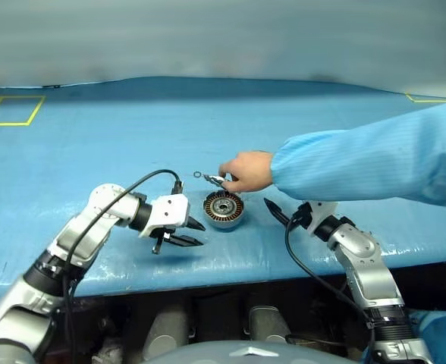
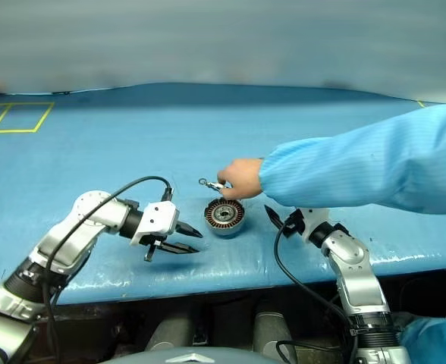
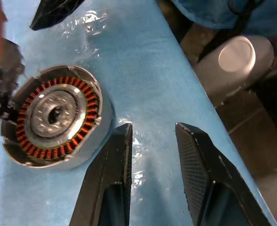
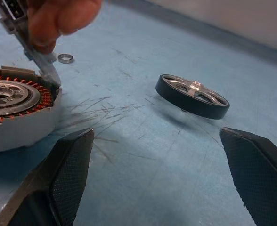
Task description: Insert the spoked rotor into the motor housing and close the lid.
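Observation:
The motor housing (image 1: 223, 210) sits on the blue mat, its copper windings (image 3: 84, 101) facing up around a silver centre. A person's hand (image 1: 247, 170) holds a grey piece (image 4: 43, 63) against the housing's far rim; it may be the lid, but the hand hides most of it. The spoked rotor (image 4: 192, 95), black-rimmed with silver spokes, lies apart on the mat, beyond my right gripper. My left gripper (image 1: 196, 233) is open and empty just left of the housing. On the housing's right, my right gripper (image 4: 155, 136) stands wide open and empty.
A tiny metal ring (image 4: 65, 58) lies on the mat behind the housing, near the hand. The person's blue sleeve (image 1: 367, 159) reaches in from the right above my right arm. The mat's front edge (image 1: 230, 274) runs just below both grippers.

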